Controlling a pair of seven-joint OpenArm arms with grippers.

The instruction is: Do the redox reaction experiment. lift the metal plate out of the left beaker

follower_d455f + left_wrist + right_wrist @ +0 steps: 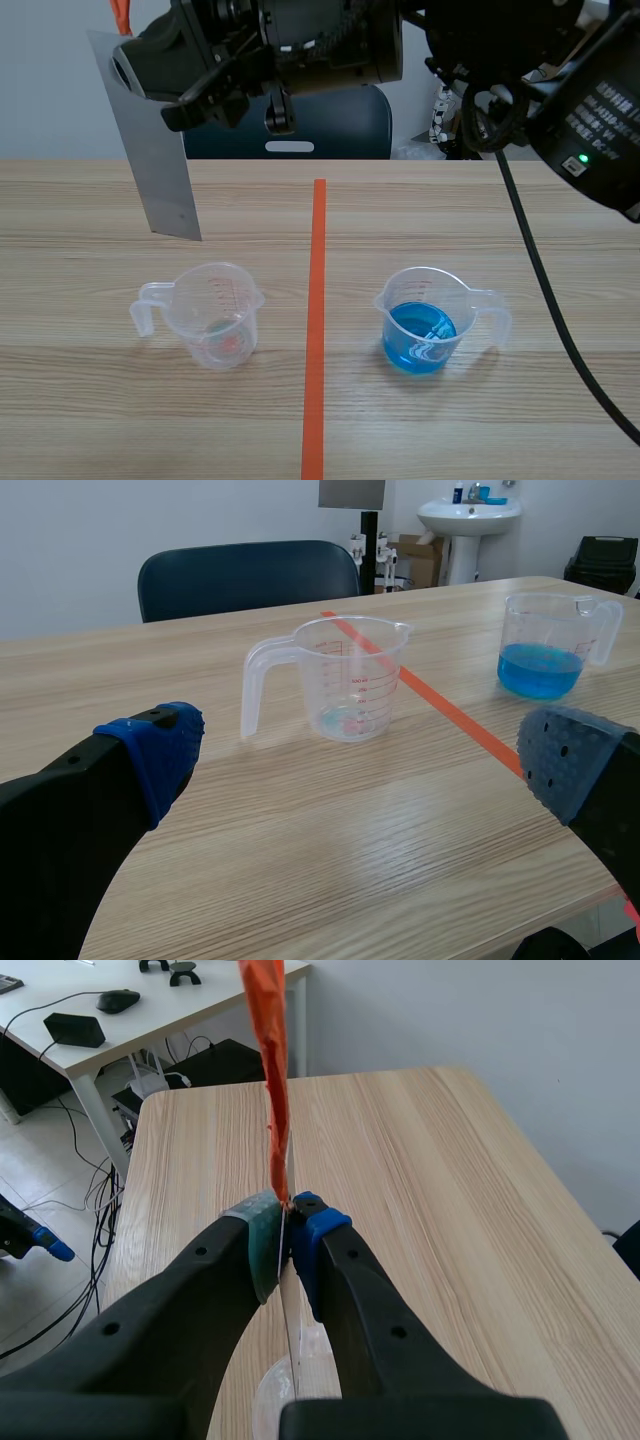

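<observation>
Where the scene view shows the metal plate (pixel 155 170) broadside, the right gripper (pixel 288 1245) pinches it edge-on; the left gripper (pixel 360 758) stands spread.

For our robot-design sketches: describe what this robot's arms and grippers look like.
The left gripper has thick black curved fingers with dotted blue pads. The right gripper, also black, has one grey-green pad and one blue pad. The right arm bears white lettering, a green light and a black cable.

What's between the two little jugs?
Only the orange tape line, just a mark, runs between the clear beaker and the beaker of blue liquid, as the scene view shows.
</observation>
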